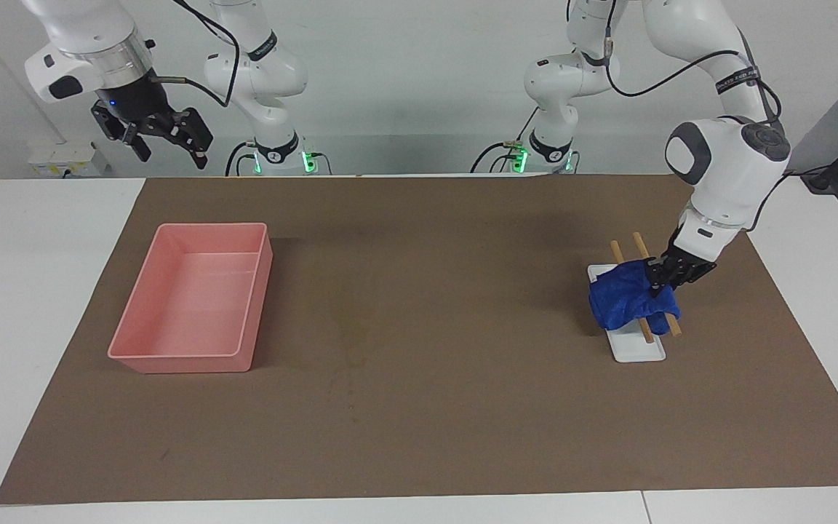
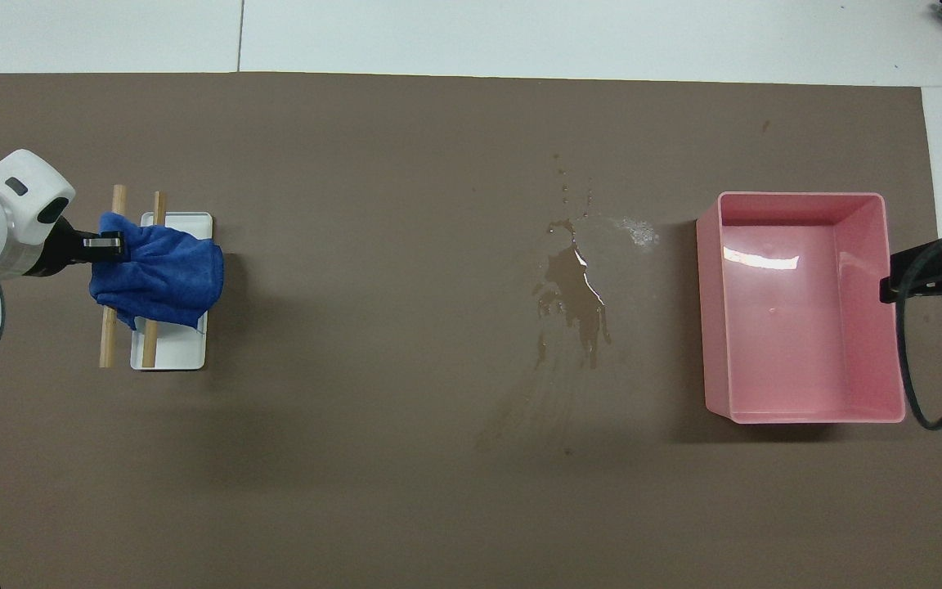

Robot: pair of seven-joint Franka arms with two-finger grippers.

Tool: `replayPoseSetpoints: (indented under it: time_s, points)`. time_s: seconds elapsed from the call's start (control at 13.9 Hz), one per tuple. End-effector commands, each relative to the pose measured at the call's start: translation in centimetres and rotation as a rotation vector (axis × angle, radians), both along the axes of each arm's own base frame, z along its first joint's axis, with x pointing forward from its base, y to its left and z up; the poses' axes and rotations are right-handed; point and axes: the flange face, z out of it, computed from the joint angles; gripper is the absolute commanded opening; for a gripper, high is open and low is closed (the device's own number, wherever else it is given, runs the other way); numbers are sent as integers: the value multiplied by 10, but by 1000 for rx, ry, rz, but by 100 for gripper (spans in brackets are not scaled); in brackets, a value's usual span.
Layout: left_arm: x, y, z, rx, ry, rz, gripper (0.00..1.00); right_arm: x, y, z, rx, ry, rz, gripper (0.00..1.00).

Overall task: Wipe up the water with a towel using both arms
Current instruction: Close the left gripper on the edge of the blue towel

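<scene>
The deep-blue towel [image 1: 624, 298] hangs bunched over the two wooden sticks of a white stand [image 1: 639, 348] at the left arm's end of the mat; it also shows in the overhead view [image 2: 162, 278]. My left gripper [image 1: 660, 282] is shut on the towel's upper edge; in the overhead view this gripper [image 2: 108, 243] sits at the towel's edge. A puddle of water [image 2: 573, 298] lies on the brown mat between the stand and the pink tray. My right gripper [image 1: 169, 145] is open and empty, waiting high above the right arm's end of the mat.
A pink tray [image 1: 193, 297] stands on the mat at the right arm's end; it also shows in the overhead view [image 2: 802, 307]. Small droplets [image 2: 636, 231] lie farther from the robots than the puddle. The brown mat [image 1: 426, 407] covers most of the white table.
</scene>
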Motion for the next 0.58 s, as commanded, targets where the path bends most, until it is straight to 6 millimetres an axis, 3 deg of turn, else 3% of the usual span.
replayPoseSetpoints:
  time_s: [0.0,0.29,0.36,0.43,0.5]
  points:
    - [3,2,28,-8,-10,8,0,-4,-1,2,11,3,4,100]
    - [2,2,27,-8,-8,7,0,-4,-2,2,10,3,3,100]
    - [2,2,27,-9,-8,7,3,-4,-1,2,11,4,4,100]
    - [2,2,27,-8,-8,7,17,-4,-2,2,11,4,1,100]
    - [2,2,27,-8,-8,7,18,-4,-1,2,11,3,2,100]
